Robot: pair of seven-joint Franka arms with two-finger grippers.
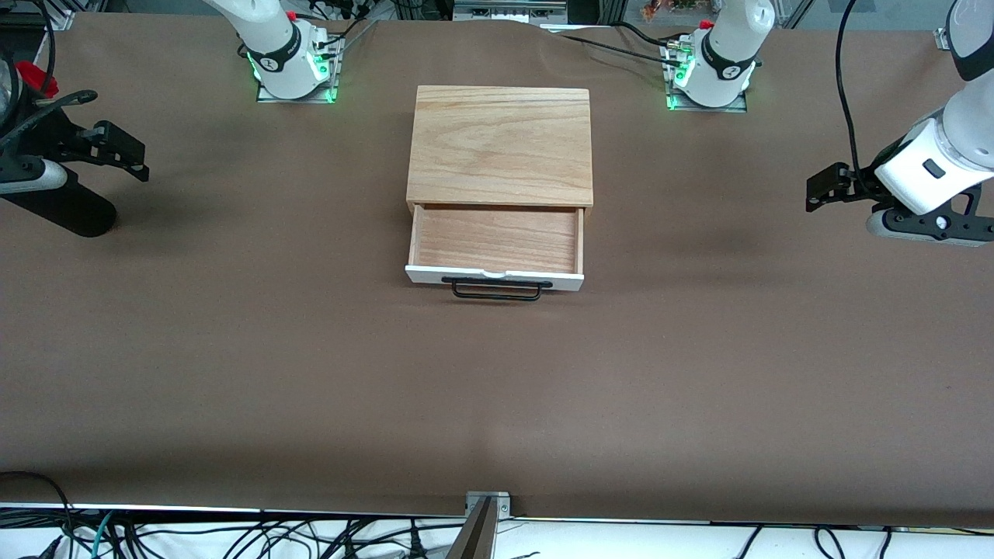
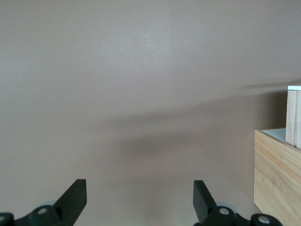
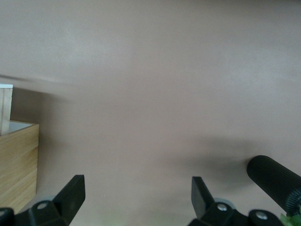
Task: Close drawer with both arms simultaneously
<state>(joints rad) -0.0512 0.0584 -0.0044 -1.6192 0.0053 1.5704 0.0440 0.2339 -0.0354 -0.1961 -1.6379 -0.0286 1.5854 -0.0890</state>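
Note:
The drawer (image 1: pixel 497 237) is pulled partway out of the wooden box casing (image 1: pixel 501 144) in the middle of the table. Its white front panel (image 1: pixel 494 276) and black bar handle (image 1: pixel 497 290) face the front camera. My left gripper (image 1: pixel 825 190) hangs open and empty over the bare table toward the left arm's end, well apart from the drawer. My right gripper (image 1: pixel 120 149) hangs open and empty over the table toward the right arm's end. In the left wrist view the gripper (image 2: pixel 139 200) is open, with the casing (image 2: pixel 277 179) and drawer side (image 2: pixel 294 117) at the edge. The right wrist view shows its gripper (image 3: pixel 138 197) open, the casing (image 3: pixel 16 165) and the drawer side (image 3: pixel 5 108).
A black ribbed cylinder (image 1: pixel 68 208) lies under the right gripper's wrist and also shows in the right wrist view (image 3: pixel 275 181). The brown table cover (image 1: pixel 497 388) stretches wide in front of the drawer. Cables lie along the table's near edge (image 1: pixel 233 536).

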